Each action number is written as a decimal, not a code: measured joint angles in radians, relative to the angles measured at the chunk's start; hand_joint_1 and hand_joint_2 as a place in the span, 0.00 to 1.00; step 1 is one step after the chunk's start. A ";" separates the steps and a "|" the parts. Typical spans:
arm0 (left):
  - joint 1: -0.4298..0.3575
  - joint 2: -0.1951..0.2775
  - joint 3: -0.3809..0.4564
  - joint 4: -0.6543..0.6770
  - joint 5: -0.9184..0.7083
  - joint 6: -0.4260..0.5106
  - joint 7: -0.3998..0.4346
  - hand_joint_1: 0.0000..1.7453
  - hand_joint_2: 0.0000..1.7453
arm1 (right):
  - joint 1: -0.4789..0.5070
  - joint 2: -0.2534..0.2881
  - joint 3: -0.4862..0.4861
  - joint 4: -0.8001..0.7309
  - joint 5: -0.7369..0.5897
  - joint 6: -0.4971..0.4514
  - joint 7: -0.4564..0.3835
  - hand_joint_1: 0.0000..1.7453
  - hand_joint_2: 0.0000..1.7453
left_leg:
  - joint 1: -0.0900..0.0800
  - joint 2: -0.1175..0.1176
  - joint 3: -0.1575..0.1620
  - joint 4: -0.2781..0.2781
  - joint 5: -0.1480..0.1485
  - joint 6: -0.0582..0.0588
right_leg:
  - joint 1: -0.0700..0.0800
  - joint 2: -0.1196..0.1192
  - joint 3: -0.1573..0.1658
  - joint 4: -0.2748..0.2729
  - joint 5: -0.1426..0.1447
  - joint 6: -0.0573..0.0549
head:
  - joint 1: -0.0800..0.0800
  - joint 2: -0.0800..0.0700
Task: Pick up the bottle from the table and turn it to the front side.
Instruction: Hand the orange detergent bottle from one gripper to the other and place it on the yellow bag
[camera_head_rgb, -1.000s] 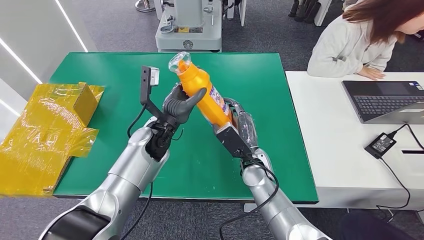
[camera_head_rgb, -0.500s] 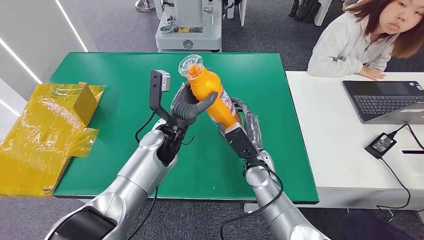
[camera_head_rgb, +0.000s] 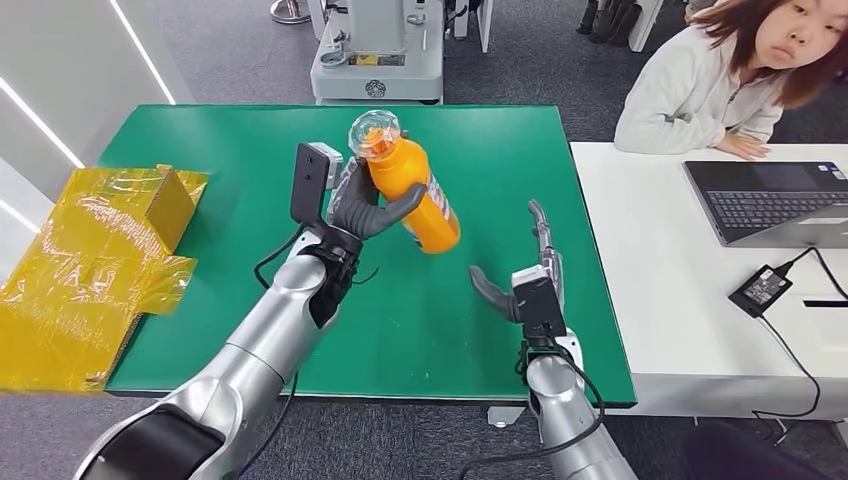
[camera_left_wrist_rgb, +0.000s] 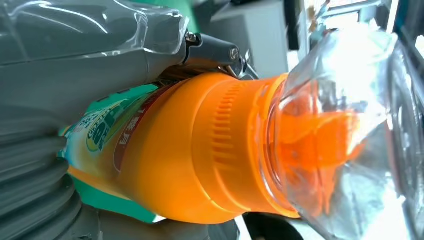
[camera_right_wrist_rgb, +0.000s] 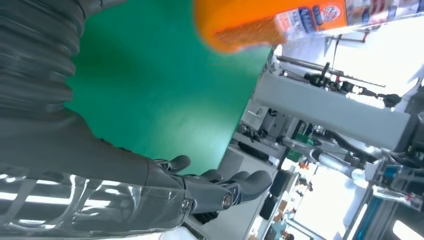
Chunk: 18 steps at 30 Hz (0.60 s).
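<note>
The bottle (camera_head_rgb: 410, 185) is off the green worktop (camera_head_rgb: 200, 140), held in the air over its middle by the left hand (camera_head_rgb: 362, 205), whose fingers (camera_head_rgb: 400, 205) are clamped round the orange body just below the shoulder. It hangs tilted, its clear cap (camera_head_rgb: 375, 132) toward the far left and its base toward the near right, with part of the label (camera_head_rgb: 442, 200) facing right. In the left wrist view the label (camera_left_wrist_rgb: 107, 131) sits half under the hand's grey cover, so how much of the front faces forward cannot be told. The right hand (camera_head_rgb: 530, 270) stands apart to the right of the bottle, above the worktop's near right part, its fingers spread and holding nothing. The main risk, as I judge it, is a slip: the whole weight hangs from one hand on a smooth plastic body held high up, and any further twist of the wrist could let the base swing down and the bottle slide out onto the worktop. A second risk is ending the turn with the label partly hidden by the fingers, leaving the front unclear.
</note>
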 joint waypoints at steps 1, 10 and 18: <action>-0.004 0.009 0.003 0.000 -0.011 0.007 -0.005 1.00 1.00 | 0.016 -0.003 -0.002 -0.027 -0.002 0.005 0.000 0.00 1.00 | 0.000 0.000 0.000 0.000 0.000 0.000 | 0.000 0.000 0.000 0.000 0.000 0.000 | 0.000 0.000; -0.009 0.062 0.043 0.000 -0.129 0.064 -0.064 1.00 1.00 | 0.144 -0.021 0.002 -0.237 -0.003 0.020 0.000 0.00 1.00 | 0.000 0.000 0.000 0.000 0.000 0.000 | 0.000 0.000 0.000 0.000 0.000 0.000 | 0.000 0.000; -0.031 0.096 0.003 0.001 -0.630 0.473 -0.096 1.00 1.00 | 0.210 -0.043 0.013 -0.361 0.017 0.026 0.004 0.00 1.00 | 0.000 0.000 -0.001 0.000 0.000 0.000 | 0.000 0.000 0.000 0.000 0.000 0.000 | 0.000 0.000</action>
